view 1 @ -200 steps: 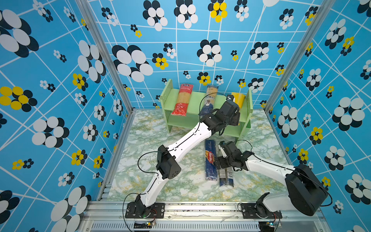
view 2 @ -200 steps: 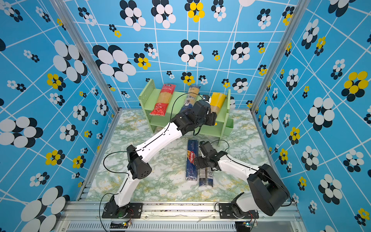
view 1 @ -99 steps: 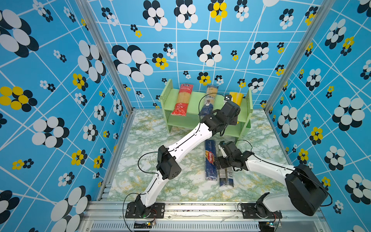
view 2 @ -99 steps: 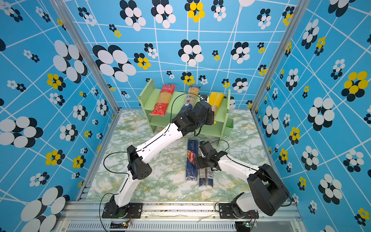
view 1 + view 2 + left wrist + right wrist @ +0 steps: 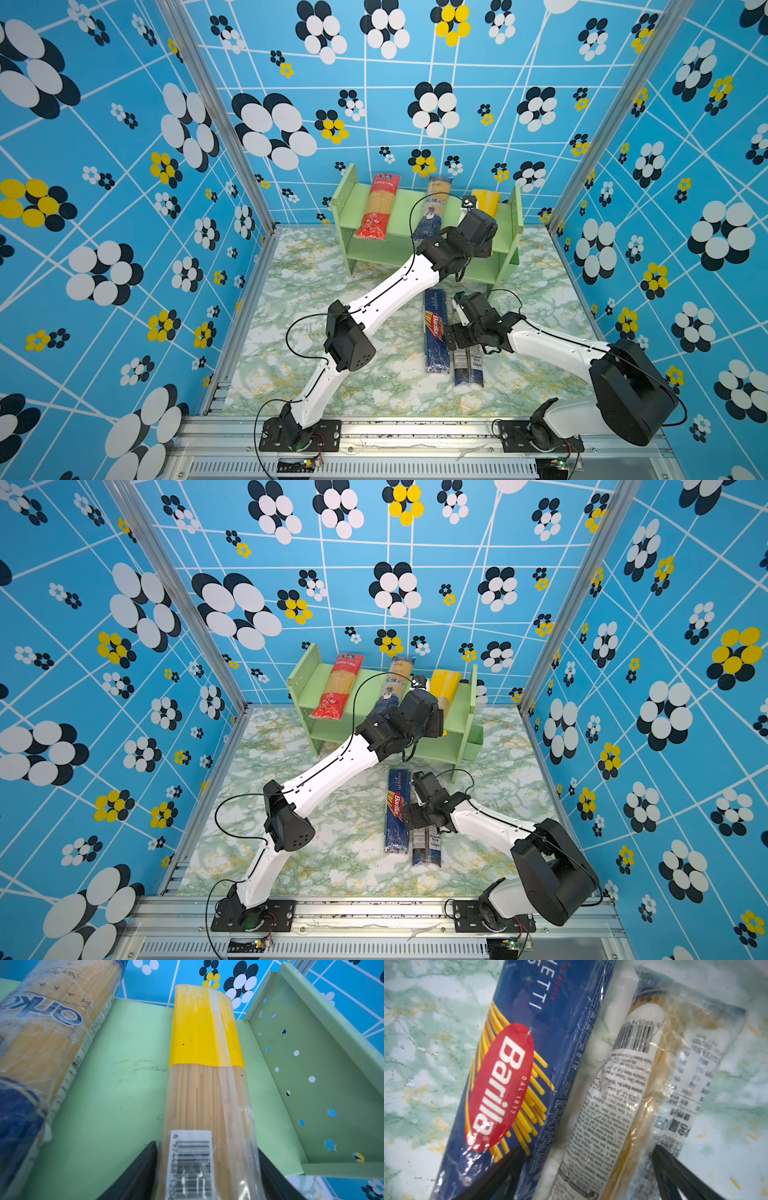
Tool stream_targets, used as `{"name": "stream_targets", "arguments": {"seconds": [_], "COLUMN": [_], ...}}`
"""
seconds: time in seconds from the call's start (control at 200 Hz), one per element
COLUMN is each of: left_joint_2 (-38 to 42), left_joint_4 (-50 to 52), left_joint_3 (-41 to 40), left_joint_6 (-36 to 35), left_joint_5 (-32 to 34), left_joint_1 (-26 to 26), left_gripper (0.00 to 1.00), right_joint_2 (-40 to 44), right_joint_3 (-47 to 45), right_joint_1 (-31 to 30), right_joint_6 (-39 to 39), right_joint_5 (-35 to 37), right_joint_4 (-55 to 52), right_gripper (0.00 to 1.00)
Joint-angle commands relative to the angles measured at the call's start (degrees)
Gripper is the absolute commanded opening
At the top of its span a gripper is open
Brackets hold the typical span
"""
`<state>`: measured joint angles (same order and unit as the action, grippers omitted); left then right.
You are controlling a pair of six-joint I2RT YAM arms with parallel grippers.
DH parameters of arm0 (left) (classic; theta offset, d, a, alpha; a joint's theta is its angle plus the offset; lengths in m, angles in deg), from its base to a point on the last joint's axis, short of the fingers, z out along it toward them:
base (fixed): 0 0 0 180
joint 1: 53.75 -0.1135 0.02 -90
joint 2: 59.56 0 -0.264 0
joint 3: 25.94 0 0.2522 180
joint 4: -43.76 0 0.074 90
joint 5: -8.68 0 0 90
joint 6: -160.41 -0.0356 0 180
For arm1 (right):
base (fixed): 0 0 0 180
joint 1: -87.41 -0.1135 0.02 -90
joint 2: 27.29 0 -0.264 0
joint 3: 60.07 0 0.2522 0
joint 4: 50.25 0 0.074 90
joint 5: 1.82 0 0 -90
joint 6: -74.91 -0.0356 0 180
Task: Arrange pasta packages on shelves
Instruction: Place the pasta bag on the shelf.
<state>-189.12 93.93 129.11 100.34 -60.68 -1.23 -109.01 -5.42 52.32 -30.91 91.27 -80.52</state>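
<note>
Obs. 1, shelf. The small pale green two-tier wooden shelf unit (image 5: pixel 345 195) (image 5: pixel 299 675) stood at the back of the marbled green worktop (image 5: pixel 311 291). Three packs lay side by side on its top tier, apart from one another: the long flat red spaghetti pack (image 5: pixel 380 208) (image 5: pixel 338 688), the clear spaghetti pack with the navy end (image 5: pixel 432 208) (image 5: pixel 392 683) (image 5: pixel 41 1032), and the yellow-topped clear spaghetti pack (image 5: pixel 486 201) (image 5: pixel 444 683) (image 5: pixel 205 1064) nearest the right side panel.

Obs. 2, left claw (image 5: pixel 206 1146). It sat astride the near, barcoded end of the yellow-topped pack, one black finger along each edge. Whether it pressed the pack or only flanked it could not be told (edges blurred in the wrist view).

Obs. 3, worktop. The dark blue "Barilla" spaghetti pack (image 5: pixel 435 328) (image 5: pixel 397 808) (image 5: pixel 512 1076) and the clear spaghetti pack with the navy and white label (image 5: pixel 469 365) (image 5: pixel 426 845) (image 5: pixel 633 1088) lay flat and nearly parallel, just beside each other, in front of the shelf.

Obs. 4, right claw (image 5: pixel 586 1147). It was spread wide above the labelled clear pack. One finger lay over the Barilla pack and the other at the clear pack's far edge, gripping nothing.
</note>
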Motion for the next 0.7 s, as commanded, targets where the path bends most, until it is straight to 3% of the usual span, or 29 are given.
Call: {"name": "stream_targets", "arguments": {"seconds": [0.0,0.605,0.7], "left_joint_2": [-2.1,5.2,6.5], "left_joint_4": [4.4,-1.4,-2.6], "left_joint_3": [-2.5,-4.8,-5.4], "left_joint_6": [-0.8,-6.1,-6.3], "left_joint_5": [1.7,-5.4,-6.3], "left_joint_1": [-1.0,-1.8,-1.8], "left_gripper": [0.73,1.00,0.99], "right_joint_2": [-1.5,0.3,0.4], "right_joint_3": [0.2,0.9,1.0], "right_joint_1": [-0.1,-0.1,-0.1], "right_joint_6": [0.0,0.0,0.1], "right_joint_5": [-1.8,-1.9,-1.9], "right_joint_4": [-2.3,-4.0,-4.2], "right_gripper": [0.99,0.99,0.99]}}
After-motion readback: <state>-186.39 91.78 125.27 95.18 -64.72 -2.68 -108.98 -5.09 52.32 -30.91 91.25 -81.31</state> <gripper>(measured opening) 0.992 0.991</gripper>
